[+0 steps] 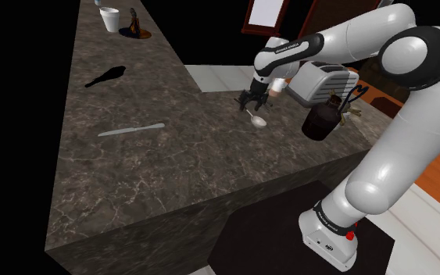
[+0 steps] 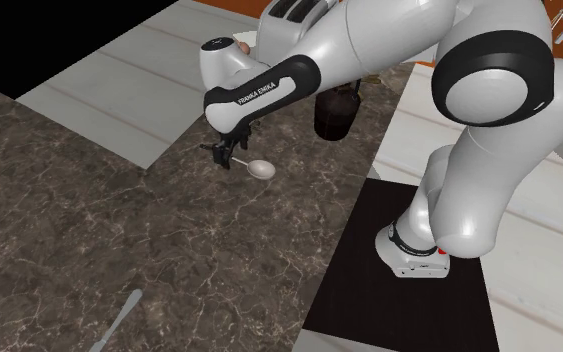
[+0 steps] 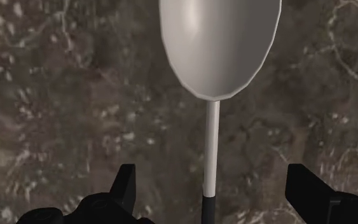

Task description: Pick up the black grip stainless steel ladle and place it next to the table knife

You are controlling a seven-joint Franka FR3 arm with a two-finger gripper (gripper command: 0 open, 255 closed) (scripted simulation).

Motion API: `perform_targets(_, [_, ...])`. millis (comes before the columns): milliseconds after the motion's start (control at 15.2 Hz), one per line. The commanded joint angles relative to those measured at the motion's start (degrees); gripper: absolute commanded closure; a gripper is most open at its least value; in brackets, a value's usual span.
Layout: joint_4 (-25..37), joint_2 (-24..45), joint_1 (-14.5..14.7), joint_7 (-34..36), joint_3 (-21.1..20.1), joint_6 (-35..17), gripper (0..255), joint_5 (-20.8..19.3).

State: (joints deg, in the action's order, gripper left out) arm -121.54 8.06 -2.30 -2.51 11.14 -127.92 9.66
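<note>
Dark marbled countertop [image 1: 210, 180] stretches wide. Grey ladle [image 1: 257, 119] lies near its far edge, near a toaster [image 1: 323, 82] and brown jug [image 1: 320, 121]. Black gripper [image 1: 254, 107] hovers over the handle, fingers [image 3: 125, 184] spread, touching nothing. Table knife [image 1: 130, 130] lies well apart across bare stone, toward the shoulder view's left.

One ladle [image 1: 259, 121]. One table knife [image 1: 132, 130]. One toaster [image 1: 325, 82], right side. One dark brown jug [image 1: 320, 123] just beside it. One white cup [image 1: 110, 19], far end. One brown bottle-like item [image 1: 134, 23] next to the cup. One flat black shape [image 1: 105, 76], kind unclear. One marbled counter [image 1: 171, 172]. One robot arm [image 1: 398, 117].
</note>
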Motion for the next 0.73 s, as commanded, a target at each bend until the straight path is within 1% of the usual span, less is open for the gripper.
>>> perform_targets(0, [-0.4,0.65,0.01,-0.21,-0.08,-1.05,0,0.29])
perform_targets(462, [-0.4,0.65,0.0,-0.21,-0.08,-1.04,0,0.29])
perform_targets(528, [-0.4,0.65,0.0,-0.21,-0.08,-1.04,255,0.29])
perform_targets(660, [-0.4,0.65,0.0,-0.21,-0.08,-1.04,255,0.29])
